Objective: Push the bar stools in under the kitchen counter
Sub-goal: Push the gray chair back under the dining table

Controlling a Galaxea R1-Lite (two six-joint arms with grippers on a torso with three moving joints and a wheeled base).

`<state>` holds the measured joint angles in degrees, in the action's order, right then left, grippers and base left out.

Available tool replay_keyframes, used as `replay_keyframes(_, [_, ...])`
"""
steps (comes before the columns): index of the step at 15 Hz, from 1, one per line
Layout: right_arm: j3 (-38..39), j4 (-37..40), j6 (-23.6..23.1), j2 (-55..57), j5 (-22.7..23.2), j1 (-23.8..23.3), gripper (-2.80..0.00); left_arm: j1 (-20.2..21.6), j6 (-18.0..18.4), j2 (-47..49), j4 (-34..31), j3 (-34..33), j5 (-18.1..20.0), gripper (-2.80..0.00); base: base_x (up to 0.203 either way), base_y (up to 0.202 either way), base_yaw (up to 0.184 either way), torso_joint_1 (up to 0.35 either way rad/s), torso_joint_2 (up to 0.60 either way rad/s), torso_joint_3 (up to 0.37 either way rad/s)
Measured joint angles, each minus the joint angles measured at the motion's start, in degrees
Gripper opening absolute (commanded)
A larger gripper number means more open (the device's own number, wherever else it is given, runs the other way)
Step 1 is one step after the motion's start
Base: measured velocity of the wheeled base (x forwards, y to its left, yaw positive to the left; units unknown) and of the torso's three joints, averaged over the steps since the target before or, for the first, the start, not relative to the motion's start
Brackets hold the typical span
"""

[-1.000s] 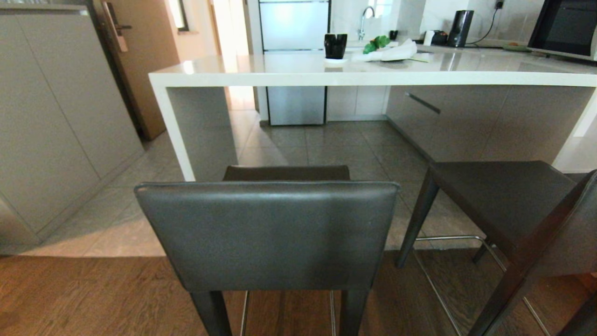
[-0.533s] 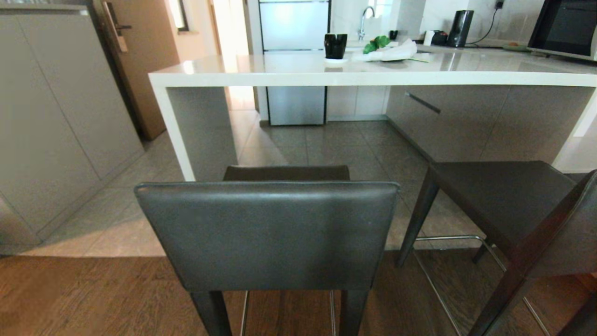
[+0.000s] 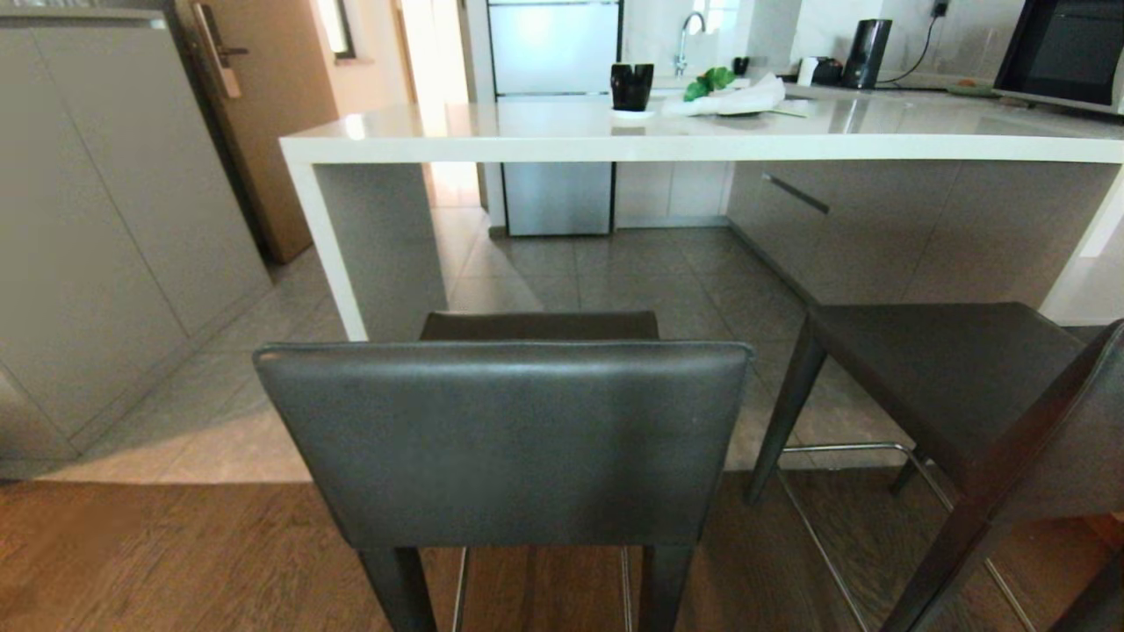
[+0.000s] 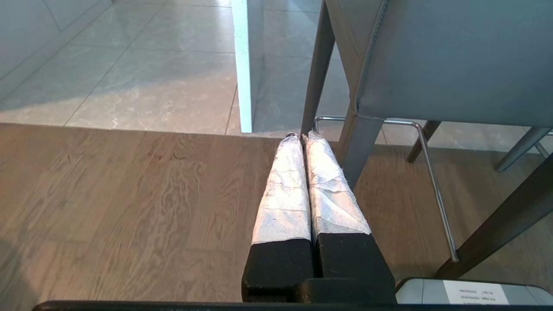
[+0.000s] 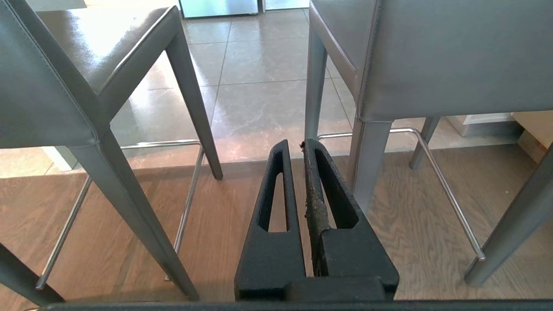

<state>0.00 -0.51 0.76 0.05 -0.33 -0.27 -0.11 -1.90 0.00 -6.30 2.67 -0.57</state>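
Bar stools stood out from kitchen counter; both grippers pressed together, empty. Off-centre shove risked tipping.

Near stool stands directly ahead, backrest toward the camera, seat pointing at the kitchen counter, well short of it. Second stool to its right, turned at an angle, also outside the counter overhang. Both stools stand on the wood floor, front feet just short of the tile floor. Counter side panel stands left of and beyond the near stool. On the tabletop: cup near centre, cloth and greens to its right. Cabinets along the left, door behind them. Left gripper low beside the near stool's leg; right gripper low between the two stools
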Motion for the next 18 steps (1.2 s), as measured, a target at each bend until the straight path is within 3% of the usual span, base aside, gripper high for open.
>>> replay_keyframes(16, [0.0,0.0,0.03,0.0,-0.02,0.0,-2.8,0.01,-0.19,0.0,0.0,0.07,0.05,-2.8,0.0,0.0,0.0,0.0,0.0,0.0])
replay_keyframes(18, [0.0,0.02,0.01,0.0,0.0,0.0,-2.8,0.01,-0.19,0.0,0.0,0.05,0.06,-2.8,-0.134,0.0,0.003,0.011,0.0,0.002])
